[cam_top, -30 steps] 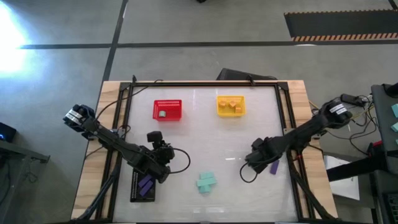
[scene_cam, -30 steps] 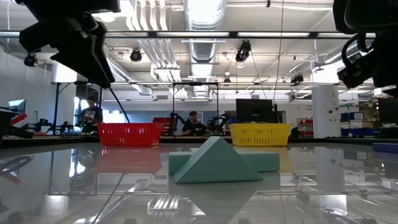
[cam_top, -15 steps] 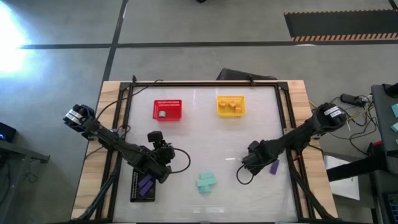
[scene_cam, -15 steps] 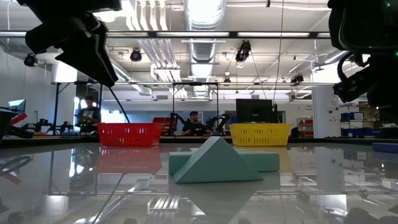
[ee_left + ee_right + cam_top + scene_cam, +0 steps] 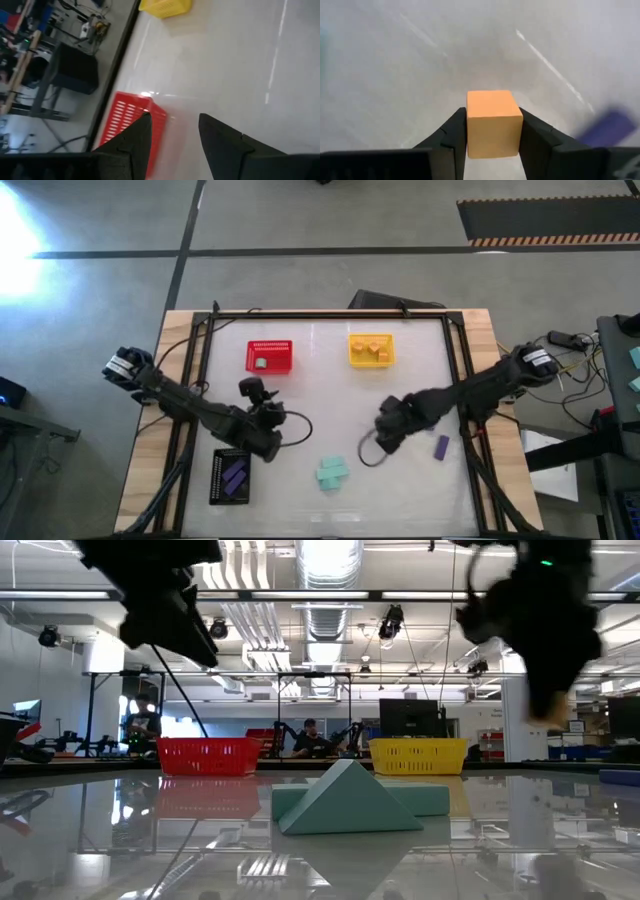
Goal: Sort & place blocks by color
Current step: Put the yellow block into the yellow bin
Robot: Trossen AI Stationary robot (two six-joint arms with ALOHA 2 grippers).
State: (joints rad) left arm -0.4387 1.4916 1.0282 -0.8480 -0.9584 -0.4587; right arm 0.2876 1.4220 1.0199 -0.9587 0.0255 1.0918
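Note:
My right gripper (image 5: 493,116) is shut on an orange cube block (image 5: 494,122), above the table right of centre (image 5: 385,432). To the right of it a purple block (image 5: 441,446) lies flat on the table. Teal blocks (image 5: 332,472) rest in a small cluster near the front middle, one a wedge (image 5: 345,802). My left gripper (image 5: 172,119) stands open with nothing between its fingers, left of centre (image 5: 270,426), past the black basket (image 5: 216,477) that holds purple blocks (image 5: 235,477). My right gripper pinches the orange cube by two opposite side faces (image 5: 470,125), one finger on each side. The cube's top face and front face show between the fingertips (image 5: 451,131). In the low view the cube (image 5: 548,716) hangs clear of the table.
A red basket (image 5: 283,348) at the far left-centre holds one pale block. A yellow basket (image 5: 353,351) at the far centre holds orange blocks. A dark frame rims the glossy table. There is free room between the baskets and the teal blocks.
My right gripper has gone toward the table's left edge, away from the purple block, which stays where it lay. My left gripper has moved off the black basket toward the far edge and a little right.

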